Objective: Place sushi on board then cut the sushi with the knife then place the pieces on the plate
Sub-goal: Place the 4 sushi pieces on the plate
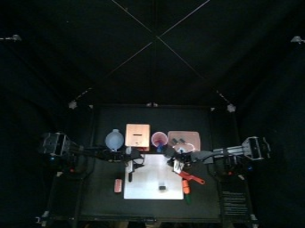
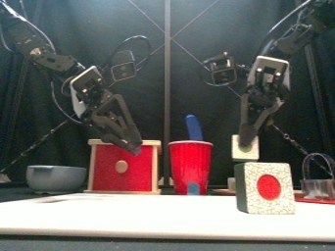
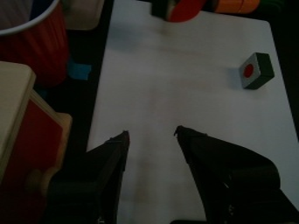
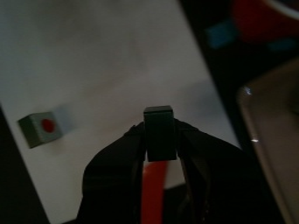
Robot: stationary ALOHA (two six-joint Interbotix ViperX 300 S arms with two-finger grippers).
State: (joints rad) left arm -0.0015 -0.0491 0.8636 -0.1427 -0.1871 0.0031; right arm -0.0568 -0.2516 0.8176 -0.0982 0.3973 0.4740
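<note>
One sushi piece [image 2: 265,187], speckled white with a red centre and a green side, stands on the white board [image 1: 155,183] near its front right corner [image 1: 187,198]. It also shows in the left wrist view [image 3: 254,70] and the right wrist view [image 4: 41,127]. My left gripper [image 3: 152,136] hangs open over the board's back left part [image 1: 135,161], holding nothing. My right gripper [image 4: 159,131] is over the board's back right [image 1: 177,164], shut on another sushi piece [image 4: 152,194]. The pink tray [image 1: 183,140] lies behind the board at the right.
Along the back stand a blue-grey bowl [image 1: 114,139], the wooden box [image 2: 124,167] with its red drawer front, and the red cup [image 2: 191,167] holding a blue knife [image 2: 194,127]. A small red toy [image 1: 118,185] lies left of the board. A metal cutter [image 2: 318,175] sits far right.
</note>
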